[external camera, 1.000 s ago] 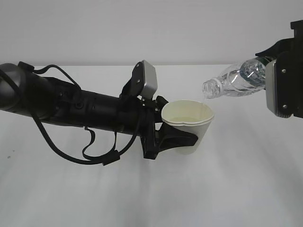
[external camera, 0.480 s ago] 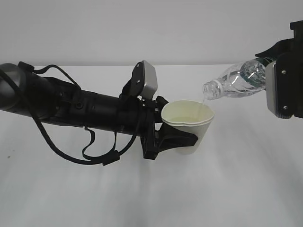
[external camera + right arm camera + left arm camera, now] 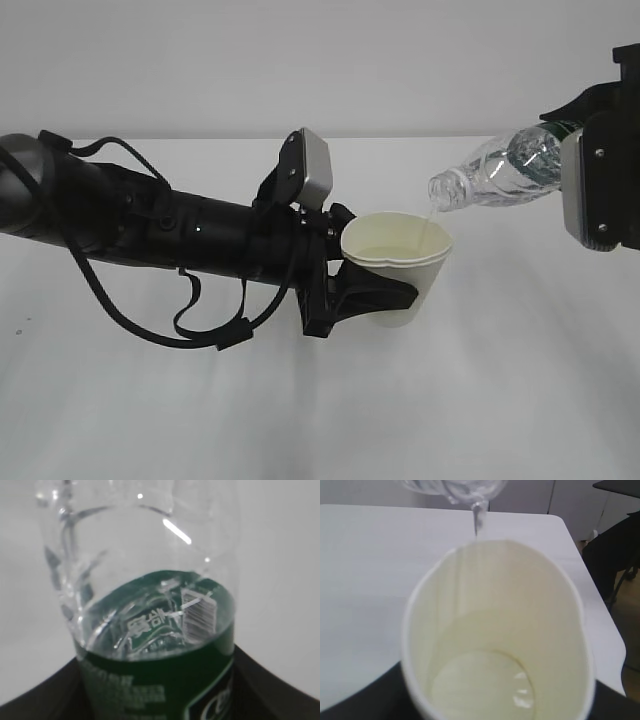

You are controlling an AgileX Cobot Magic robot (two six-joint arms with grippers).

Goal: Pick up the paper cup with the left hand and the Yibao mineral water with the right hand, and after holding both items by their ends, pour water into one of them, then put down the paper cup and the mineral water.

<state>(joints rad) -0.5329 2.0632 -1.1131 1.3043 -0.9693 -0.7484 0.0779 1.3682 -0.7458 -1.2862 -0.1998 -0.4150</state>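
A: Which step is in hand?

B: The pour, I judge. The small white tapered paper cup (image 3: 397, 268) hangs in the air above the white surface (image 3: 500, 400), and the small clear ribbed plastic bottle with the dark green label, the Yibao mineral water (image 3: 497, 171), lies tilted just above and to the right of the cup, neck down toward the cup's rim. A thin thread of water (image 3: 477, 520) falls from the bottle's mouth into the cup, near its right-hand wall.

A: And in the cup?

B: The left wrist view shows water standing well up the cream inside; the cup's bottom shows through it.

A: The grippers?

B: The black left gripper (image 3: 372, 292) clasps the cup's lower body from the left, jaws set about as wide as the cup. The right gripper (image 3: 590, 180) sits to the right of the cup, holding the bottle by its base end; the right wrist view shows its dark jaws at either side of the green label band (image 3: 165, 690), spread to the bottle's width.

A: What does the next move call for?

B: Likely tipping the bottle back upright once the water runs out, keeping the cup level, then lowering both to the surface and letting go.
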